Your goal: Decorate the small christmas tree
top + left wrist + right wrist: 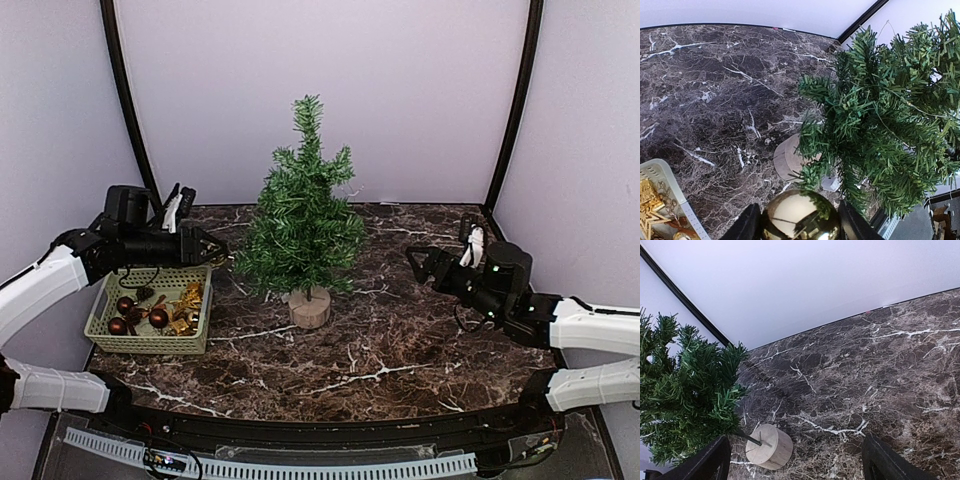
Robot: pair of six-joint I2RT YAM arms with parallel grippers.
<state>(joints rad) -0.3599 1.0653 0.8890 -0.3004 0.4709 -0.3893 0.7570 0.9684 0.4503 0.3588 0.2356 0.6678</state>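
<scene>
Green basket (150,343) of ornaments at near left of marble table (400,350); above its far edge, left gripper (215,247) clamps a gold ball (801,217) just beside the lower left branches of the small christmas tree (305,215), upright mid-table on its wooden base (310,308); right gripper (418,262) spread wide, empty, right of tree.

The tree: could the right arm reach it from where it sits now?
Probably yes. The right gripper is open and empty, pointing toward the tree, with only bare table between them.
</scene>
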